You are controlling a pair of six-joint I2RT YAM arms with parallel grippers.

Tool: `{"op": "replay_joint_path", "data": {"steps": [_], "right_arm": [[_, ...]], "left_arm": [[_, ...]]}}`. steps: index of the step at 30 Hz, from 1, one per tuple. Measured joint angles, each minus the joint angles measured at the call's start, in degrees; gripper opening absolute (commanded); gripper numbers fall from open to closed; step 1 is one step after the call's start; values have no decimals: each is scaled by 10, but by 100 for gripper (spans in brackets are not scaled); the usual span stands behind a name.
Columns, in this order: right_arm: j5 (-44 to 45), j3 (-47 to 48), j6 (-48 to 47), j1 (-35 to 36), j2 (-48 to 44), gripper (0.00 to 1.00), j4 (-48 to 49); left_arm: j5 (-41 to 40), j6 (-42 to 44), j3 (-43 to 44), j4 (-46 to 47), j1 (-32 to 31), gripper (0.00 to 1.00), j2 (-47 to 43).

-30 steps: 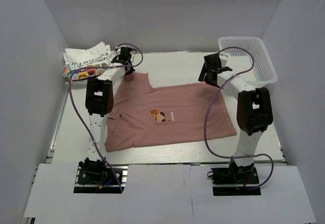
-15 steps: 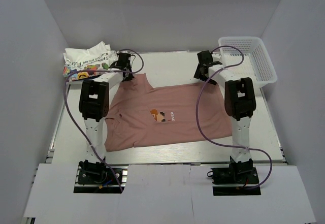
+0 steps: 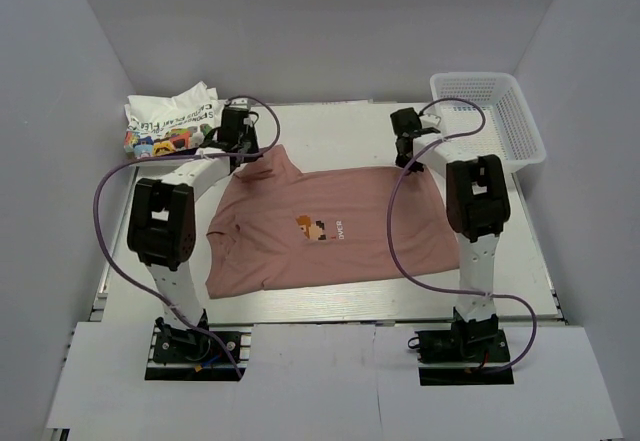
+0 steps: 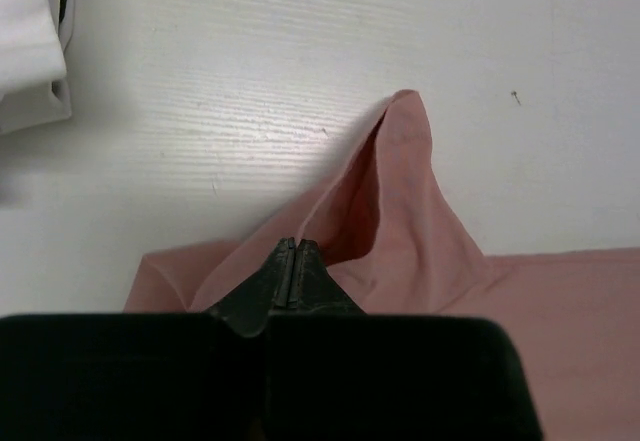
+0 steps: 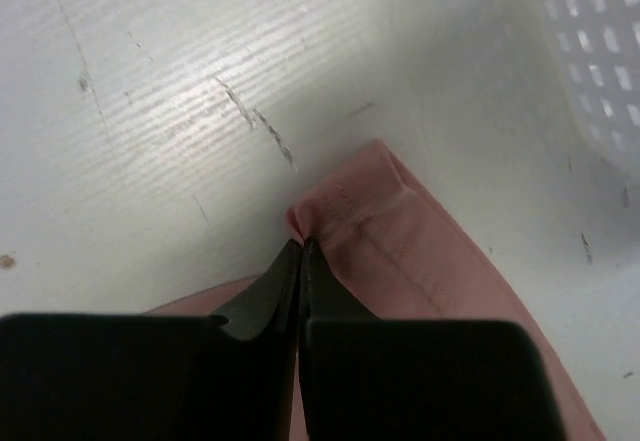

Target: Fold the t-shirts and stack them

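Note:
The dusty-pink t-shirt (image 3: pixel 330 226) lies spread on the white table, its pixel print facing up. My left gripper (image 3: pixel 246 155) is at the shirt's far left corner. In the left wrist view its jaws (image 4: pixel 293 247) are shut on pink cloth (image 4: pixel 405 211), which rises in a fold in front of them. My right gripper (image 3: pixel 409 160) is at the far right corner. The right wrist view shows it (image 5: pixel 302 246) shut on the stitched hem (image 5: pixel 380 226). The white t-shirt (image 3: pixel 172 121) lies crumpled at the back left, with its edge (image 4: pixel 30 51) in the left wrist view.
A white mesh basket (image 3: pixel 510 126) stands at the back right of the table, close to my right gripper, and its wall (image 5: pixel 600 51) shows in the right wrist view. White walls enclose the table (image 3: pixel 330 126) on three sides.
My right gripper has gone from open to shut on the pink shirt's far right corner. Both arms have shifted, and the left gripper has lifted its corner slightly.

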Motion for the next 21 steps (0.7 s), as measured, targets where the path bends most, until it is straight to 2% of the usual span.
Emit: {"op": "replay_joint_path", "data": {"steps": [5, 14, 21], "right_arm": [[-2, -69, -8, 1, -50, 0, 16], [-3, -238, -14, 2, -229, 0, 74], [-20, -368, -14, 3, -341, 0, 117]], "left_arm": [[18, -30, -63, -2, -4, 0, -68], [26, -115, -242, -13, -9, 0, -264], [14, -173, -296, -84, -14, 0, -379]]}}
